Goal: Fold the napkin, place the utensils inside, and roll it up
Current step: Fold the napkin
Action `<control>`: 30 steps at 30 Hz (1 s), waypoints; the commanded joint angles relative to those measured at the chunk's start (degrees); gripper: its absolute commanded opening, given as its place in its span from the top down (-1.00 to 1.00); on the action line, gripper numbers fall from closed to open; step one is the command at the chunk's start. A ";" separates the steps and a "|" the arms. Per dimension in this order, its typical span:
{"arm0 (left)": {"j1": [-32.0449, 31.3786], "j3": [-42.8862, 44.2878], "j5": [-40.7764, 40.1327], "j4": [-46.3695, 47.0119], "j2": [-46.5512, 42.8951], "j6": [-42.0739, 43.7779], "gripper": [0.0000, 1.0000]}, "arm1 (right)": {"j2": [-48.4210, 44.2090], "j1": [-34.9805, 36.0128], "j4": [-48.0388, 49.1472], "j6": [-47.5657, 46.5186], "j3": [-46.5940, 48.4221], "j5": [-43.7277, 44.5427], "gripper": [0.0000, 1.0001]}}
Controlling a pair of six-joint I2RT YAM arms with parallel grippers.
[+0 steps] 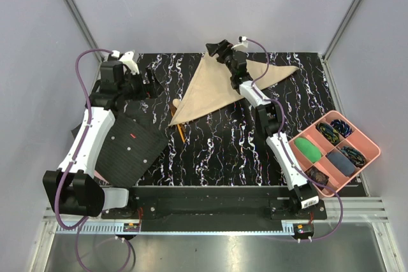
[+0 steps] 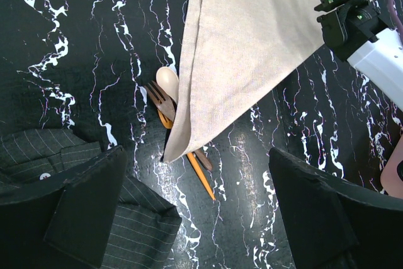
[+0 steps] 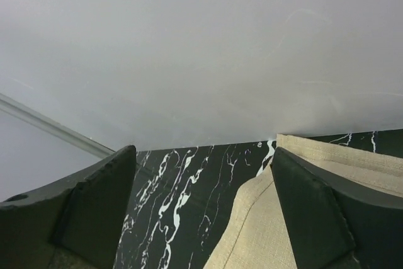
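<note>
We judge the napkin (image 1: 223,90) light, limp and quick to slump, so it is best pinched at a corner or along its doubled edge. It lies on the marbled table (image 1: 217,151) folded into a triangle. Its near tip covers part of the wooden spoon (image 2: 167,80), a dark fork (image 2: 156,96) and the orange stick (image 2: 203,177). Our right gripper (image 3: 203,155) stands wide apart at the napkin's far corner with nothing clamped; we cannot tell whether it touches the cloth. Our left gripper (image 2: 196,155) hangs spread above the utensils, empty.
</note>
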 commanded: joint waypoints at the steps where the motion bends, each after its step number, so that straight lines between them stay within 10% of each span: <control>1: 0.34 -0.20 1.27 1.56 -0.04 -0.20 -0.94 | -7.05 0.62 3.96 -3.59 -3.73 -5.85 -0.97; 14: 0.34 -0.72 2.59 2.43 -0.30 -0.81 -0.94 | -30.18 -0.43 13.53 -2.47 -49.07 -12.79 -1.00; 30: 0.34 -1.16 2.77 2.96 0.05 -1.34 -0.94 | -32.55 -2.28 14.42 9.58 -64.47 -11.31 -0.99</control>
